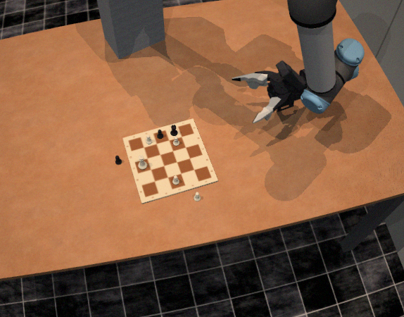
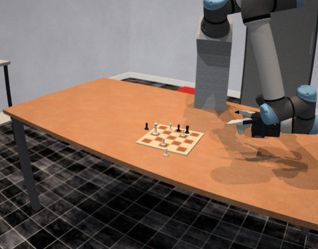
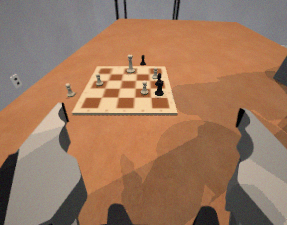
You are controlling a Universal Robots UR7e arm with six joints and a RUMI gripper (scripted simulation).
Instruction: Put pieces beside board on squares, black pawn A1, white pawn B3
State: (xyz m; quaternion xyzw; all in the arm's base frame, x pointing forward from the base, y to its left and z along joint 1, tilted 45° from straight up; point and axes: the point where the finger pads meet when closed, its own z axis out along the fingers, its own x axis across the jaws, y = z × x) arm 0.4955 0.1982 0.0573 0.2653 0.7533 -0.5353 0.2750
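The black pawn [image 1: 117, 160] [image 2: 146, 126] [image 3: 143, 60] stands upright on the table, off the board's left side in the top view. The white pawn [image 1: 197, 196] [image 2: 165, 152] [image 3: 69, 90] stands upright just off the board's front edge. The chequered board [image 1: 179, 189] [image 2: 178, 151] [image 3: 118, 111] lies flat; its edge letters and numbers are too small to read. My gripper [image 1: 243, 101] [image 2: 230, 118] [image 3: 151, 106] is open and empty, raised above the table to the right of the board, its fingers pointing roughly level towards it.
On the board stand a tall white piece [image 1: 142, 163] [image 2: 155, 129], a black pawn [image 1: 160, 134], a larger black piece [image 1: 173, 130] and white pawns [image 1: 148, 139] [image 1: 176, 141] [image 1: 175, 180]. The two black pieces are neighbours. A grey pedestal [image 1: 131, 25] [image 2: 213, 72] stands behind the board.
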